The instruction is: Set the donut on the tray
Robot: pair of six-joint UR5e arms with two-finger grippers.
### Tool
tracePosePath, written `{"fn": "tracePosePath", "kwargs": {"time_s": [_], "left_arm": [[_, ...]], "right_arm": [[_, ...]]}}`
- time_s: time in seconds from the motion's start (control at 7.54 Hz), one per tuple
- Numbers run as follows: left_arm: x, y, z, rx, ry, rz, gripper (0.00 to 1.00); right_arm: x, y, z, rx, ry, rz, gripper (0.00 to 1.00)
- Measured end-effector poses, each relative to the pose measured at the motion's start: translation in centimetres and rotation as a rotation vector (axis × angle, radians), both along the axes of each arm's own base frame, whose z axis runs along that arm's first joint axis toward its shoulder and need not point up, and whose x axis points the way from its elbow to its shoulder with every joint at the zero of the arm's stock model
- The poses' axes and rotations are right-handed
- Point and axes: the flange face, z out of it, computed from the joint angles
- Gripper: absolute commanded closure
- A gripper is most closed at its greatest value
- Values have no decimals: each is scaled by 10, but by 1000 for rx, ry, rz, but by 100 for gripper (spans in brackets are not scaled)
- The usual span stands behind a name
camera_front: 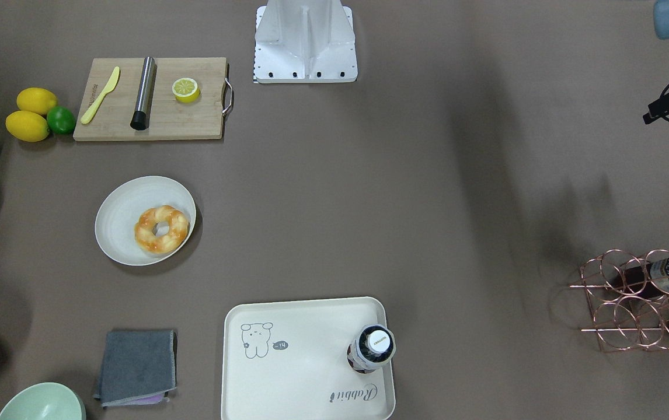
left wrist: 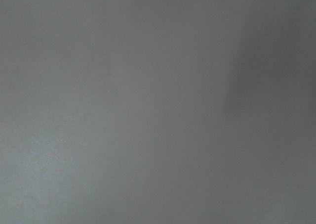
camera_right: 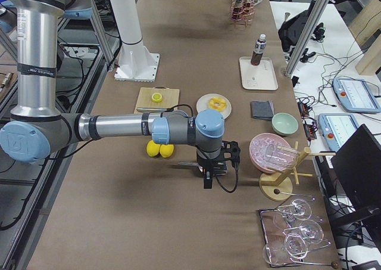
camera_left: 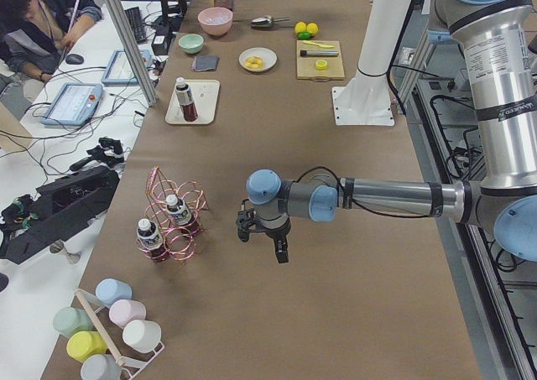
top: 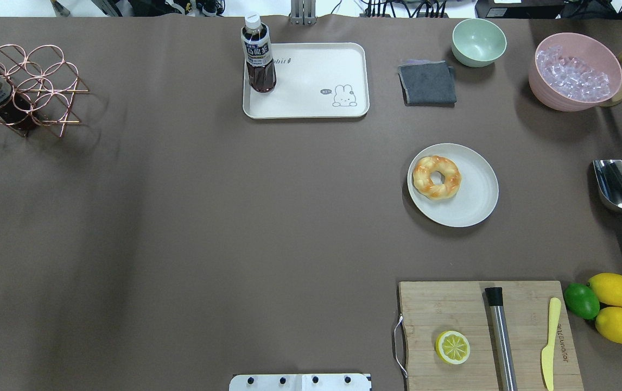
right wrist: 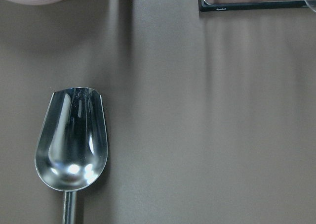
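The left pincer [camera_left: 282, 257] shows too small to judge its jaws.

Glossy donut [top: 437, 177] on plate [top: 476, 203], tray [top: 311, 81] apart

- A robotics lab: long brown-covered worktop [camera_left: 336, 313] with a silver-and-blue jointed arm [camera_left: 394, 200] beside a white pedestal [camera_left: 369, 61].
- Alongside, a white bench [camera_left: 17, 179] carries grey touchscreen pendants [camera_left: 71, 103] and tangled black cables [camera_left: 42, 137]; a dark-haired operator [camera_left: 33, 15] sits there.

The donut [top: 437, 177] lies on the left part of the plate [top: 476, 209]. The tray [top: 311, 81] sits farther from the robot, to the plate's left, well apart; a bottle [top: 259, 54] stands on its left end. The cloth [top: 427, 82] lies just right of the tray.
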Motion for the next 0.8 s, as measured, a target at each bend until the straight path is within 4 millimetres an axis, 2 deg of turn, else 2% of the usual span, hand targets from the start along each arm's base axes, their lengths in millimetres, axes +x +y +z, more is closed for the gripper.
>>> {"fn": "tracePosePath", "kwargs": {"time_s": [0.4, 0.8], "left_arm": [[0, 0, 0, 0, 0, 0, 2], [1, -2, -2, 3, 1, 1, 2]], "right_arm": [[1, -3, -1, -5, 2, 11, 0], [15, 5, 5, -27, -28, 52, 0]]}}
